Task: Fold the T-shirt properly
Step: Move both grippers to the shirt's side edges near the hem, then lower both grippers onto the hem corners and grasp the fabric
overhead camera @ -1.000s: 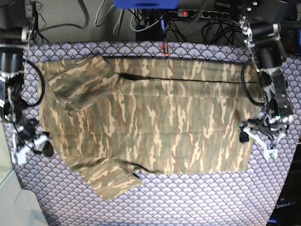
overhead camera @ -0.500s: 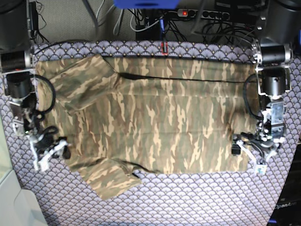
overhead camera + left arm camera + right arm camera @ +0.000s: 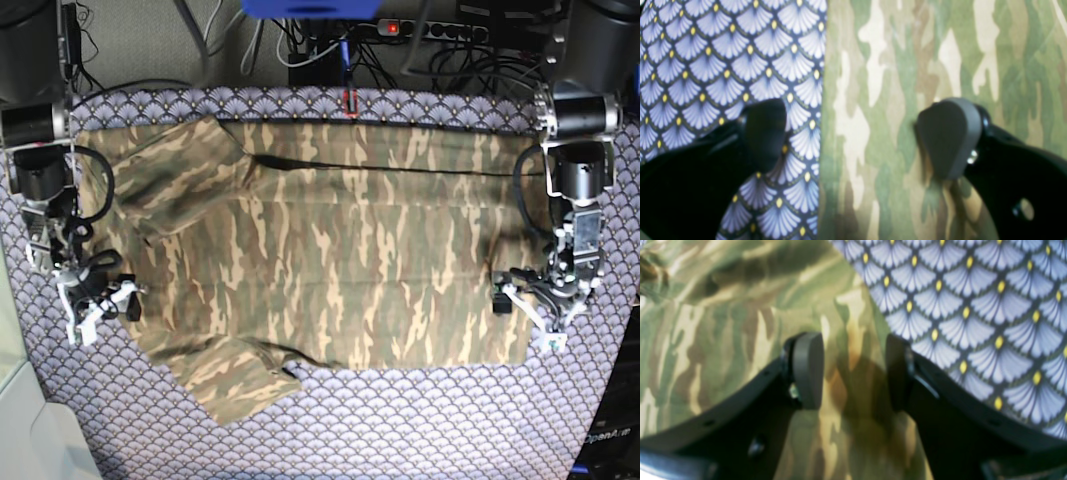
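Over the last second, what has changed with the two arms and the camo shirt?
Both hands moved down onto the shirt's edges. The left hand shifted from the tablecloth to straddle the T-shirt hem, open. The right hand came down at the shoulder edge, also open. Nothing is gripped; the shirt lies flat as before.

Right end effector (image 3: 853, 370) spread open over T-shirt (image 3: 723, 316) edge — tablecloth (image 3: 973, 296) alongside.

This looks like a robotics lab. Behind the bench (image 3: 330, 430), covered by a purple scallop-print cloth (image 3: 400, 440), a power strip (image 3: 440, 28) with a red switch sits among tangled cables (image 3: 320, 50), and two robot arms flank the worktop.
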You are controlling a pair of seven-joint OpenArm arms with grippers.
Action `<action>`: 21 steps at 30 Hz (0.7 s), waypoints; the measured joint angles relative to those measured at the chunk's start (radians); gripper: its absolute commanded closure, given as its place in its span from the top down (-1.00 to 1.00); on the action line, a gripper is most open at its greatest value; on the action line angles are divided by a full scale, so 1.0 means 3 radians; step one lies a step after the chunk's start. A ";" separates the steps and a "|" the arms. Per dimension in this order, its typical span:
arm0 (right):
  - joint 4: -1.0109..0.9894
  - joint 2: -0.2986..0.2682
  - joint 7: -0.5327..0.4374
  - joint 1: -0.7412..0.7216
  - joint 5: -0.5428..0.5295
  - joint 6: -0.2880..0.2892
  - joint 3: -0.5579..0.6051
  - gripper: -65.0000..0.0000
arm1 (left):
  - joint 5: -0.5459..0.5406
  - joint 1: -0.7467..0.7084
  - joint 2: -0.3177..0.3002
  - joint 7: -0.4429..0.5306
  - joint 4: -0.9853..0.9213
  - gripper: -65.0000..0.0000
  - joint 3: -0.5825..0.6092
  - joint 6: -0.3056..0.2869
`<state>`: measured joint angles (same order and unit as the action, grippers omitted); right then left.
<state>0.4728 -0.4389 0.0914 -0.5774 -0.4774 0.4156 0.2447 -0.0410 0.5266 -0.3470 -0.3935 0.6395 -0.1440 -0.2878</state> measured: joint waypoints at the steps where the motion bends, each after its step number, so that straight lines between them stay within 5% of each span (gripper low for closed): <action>1: -0.0005 0.0023 -0.0014 0.0009 -0.0001 -0.0182 0.0000 -0.05 | -0.0003 -0.0004 -0.0001 -0.0009 0.0000 1.00 0.0000 -0.0001; 4: -0.0093 0.0032 -0.0120 -0.0005 -0.0004 -0.0304 -0.0001 -0.05 | -0.0001 -0.0006 -0.0008 -0.0052 0.0003 1.00 0.0000 0.0000; 16: -0.0155 0.0023 -0.0117 -0.0022 -0.0003 -0.0309 0.0018 -0.05 | -0.0003 -0.0001 -0.0006 -0.0197 0.0015 1.00 0.0000 0.0000; 21: -0.0146 0.0014 0.0000 -0.0032 -0.0004 -0.0155 0.0013 -0.06 | -0.0001 -0.0001 -0.0005 -0.0196 0.0015 1.00 0.0000 0.0000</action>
<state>0.4290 -0.4347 0.0914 -0.5869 -0.4786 0.3691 0.2485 -0.0414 0.5262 -0.3485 -0.4522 0.6441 -0.1440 -0.2878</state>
